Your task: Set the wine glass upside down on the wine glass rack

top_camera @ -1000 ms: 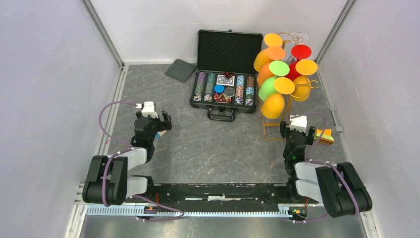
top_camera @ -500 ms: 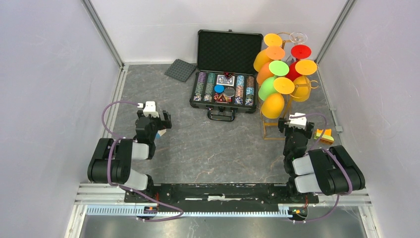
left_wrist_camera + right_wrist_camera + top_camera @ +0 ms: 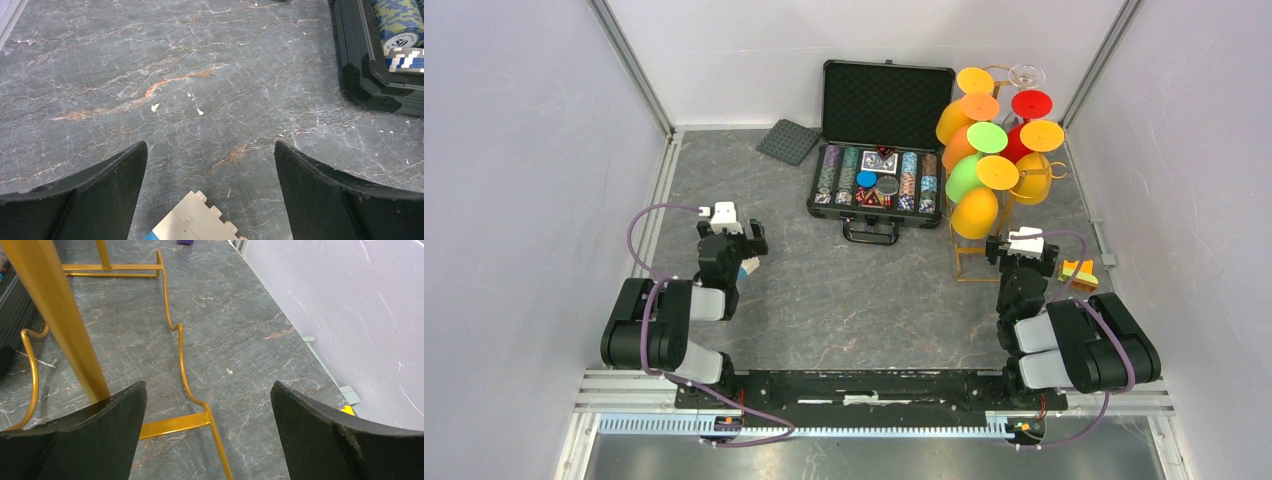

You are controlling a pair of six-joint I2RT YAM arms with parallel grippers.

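Both arms have folded into a tighter tuck over the last second: left arm and right arm have drawn their links in, wrists barely shifted. Nothing else on the bench has moved.

Left jaws are spread wide and empty over bare bench, with a white-and-blue toy brick just under the wrist. Right jaws are equally wide and empty, parked at the foot of the wine glass rack. Its base wire shows between them in the wrist view.

Wine glasses: every one I can find hangs on the rack, bowl down and round foot up. They are orange, yellow, green and red, plus a clear wine glass at the top back. None loose on the bench that I can see.

My read: placing looks done and this is the park step. Any next move only needs the right arm kept off the rack base, since a nudge could rock the loaded stand.

Materials:
- Rack: thin gold metal wire, wavy base rail, flat gold upright.
- Glasses: the coloured ones look opaque and matte.
- Bench: smooth grey, marble-veined.
- Also there: a black poker chip case, open with a foam-lined lid, and a dark textured square pad beside it.
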